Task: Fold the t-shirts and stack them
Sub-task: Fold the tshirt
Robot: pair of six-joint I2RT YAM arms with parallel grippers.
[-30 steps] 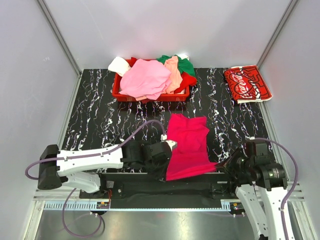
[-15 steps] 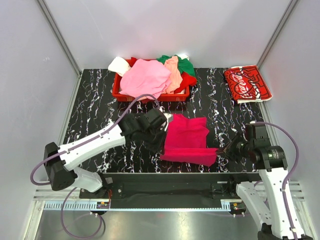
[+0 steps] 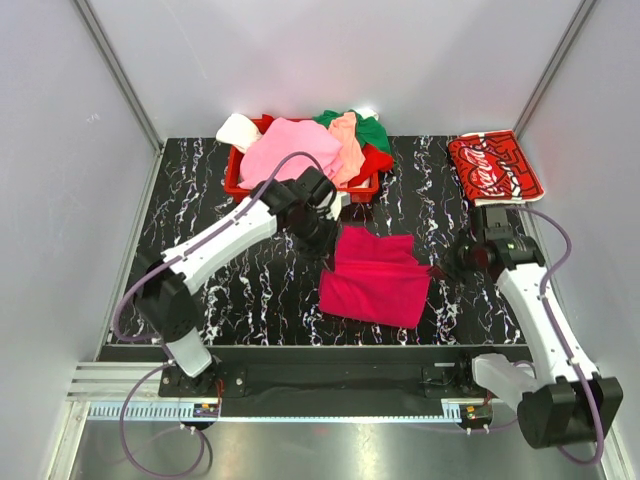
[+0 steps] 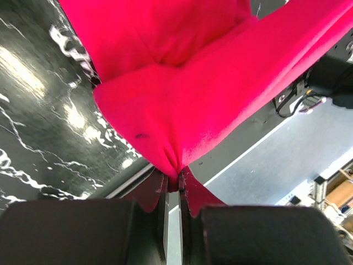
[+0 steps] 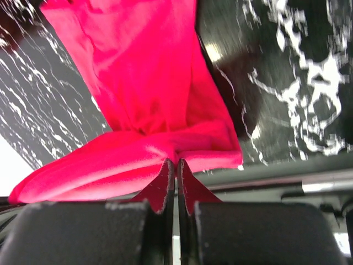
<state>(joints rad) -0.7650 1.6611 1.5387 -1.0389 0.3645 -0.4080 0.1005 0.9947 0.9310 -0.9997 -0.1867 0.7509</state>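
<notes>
The plain magenta t-shirt [image 3: 377, 281] lies partly folded at the table's middle. My left gripper [image 3: 332, 240] is shut on its near left corner, and the cloth bunches between the fingers in the left wrist view [image 4: 165, 110]. My right gripper [image 3: 447, 270] is shut on its right edge, and the cloth shows pinched in the right wrist view [image 5: 143, 110]. The red Coca-Cola t-shirt [image 3: 493, 167] lies folded at the far right. Pink [image 3: 290, 152], peach [image 3: 347, 145], green [image 3: 371, 128] and white [image 3: 237, 130] tees are heaped in the basket.
The red plastic basket [image 3: 232, 183] stands at the back centre-left, just behind my left gripper. Grey walls enclose the black marbled table [image 3: 200, 260] on three sides. A metal rail runs along the near edge.
Both grippers have carried the near edge of the magenta t-shirt away from the front edge toward the back, folding it over itself. Both arms are now stretched out far over the table.
</notes>
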